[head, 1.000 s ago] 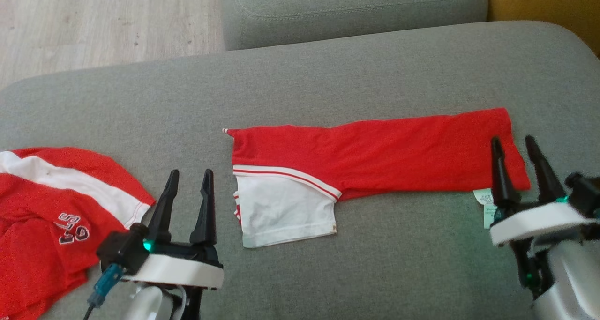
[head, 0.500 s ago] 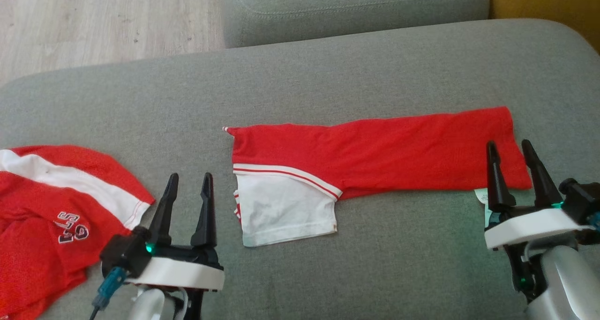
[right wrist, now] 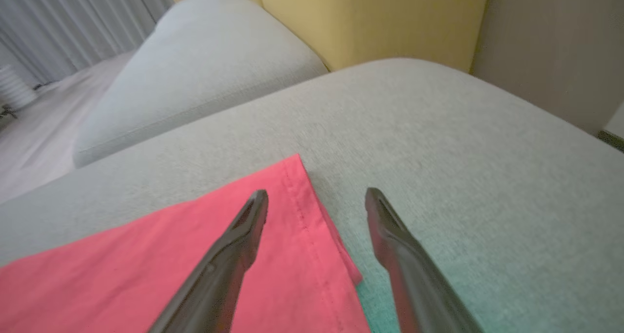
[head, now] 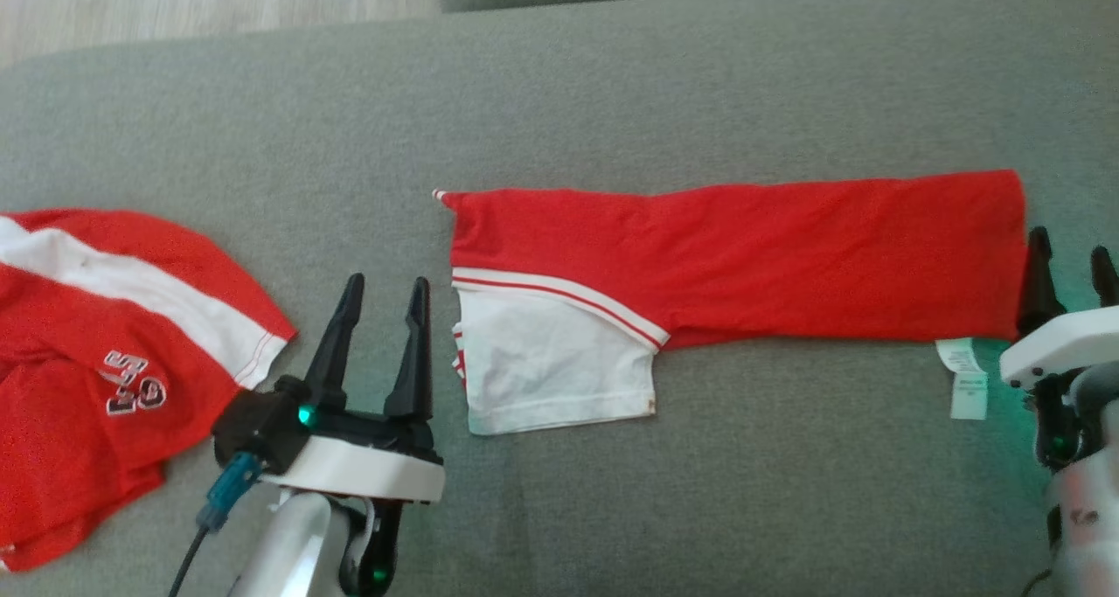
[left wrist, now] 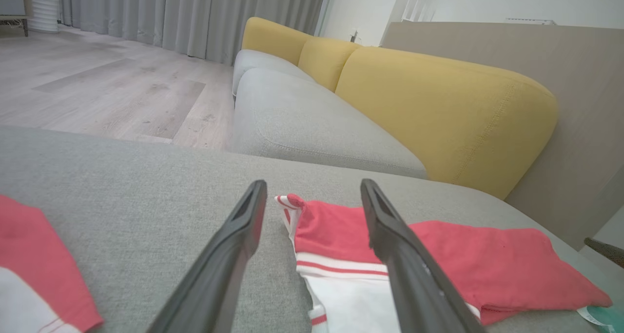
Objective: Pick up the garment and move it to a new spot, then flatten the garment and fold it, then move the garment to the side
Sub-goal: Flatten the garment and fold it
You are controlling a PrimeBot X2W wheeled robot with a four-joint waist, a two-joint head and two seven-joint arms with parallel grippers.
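Observation:
The garment (head: pixel 743 256) is a red shirt folded into a long strip across the grey sofa cushion (head: pixel 612 99), with a white sleeve (head: pixel 551 370) at its left end. My left gripper (head: pixel 386 284) stands open just left of the sleeve, holding nothing. In the left wrist view the garment (left wrist: pixel 438 245) lies ahead between and right of my open left gripper (left wrist: pixel 313 184). My right gripper (head: pixel 1071 246) is open at the strip's right end. The right wrist view shows my right gripper (right wrist: pixel 317 192) straddling the hemmed corner of the garment (right wrist: pixel 146 264), above it.
A second red and white garment (head: pixel 105 352) with printed lettering lies crumpled at the cushion's left. A white care label (head: pixel 962 374) sticks out under the strip's right end. Yellow backrests (left wrist: pixel 438 108) and another grey cushion (left wrist: pixel 302 128) lie beyond, with wooden floor (left wrist: pixel 97 79) to the left.
The head camera has tilted down, so the whole picture has shifted. The right gripper has drawn rightward off the garment's end to just beside its edge. Both grippers stay open.

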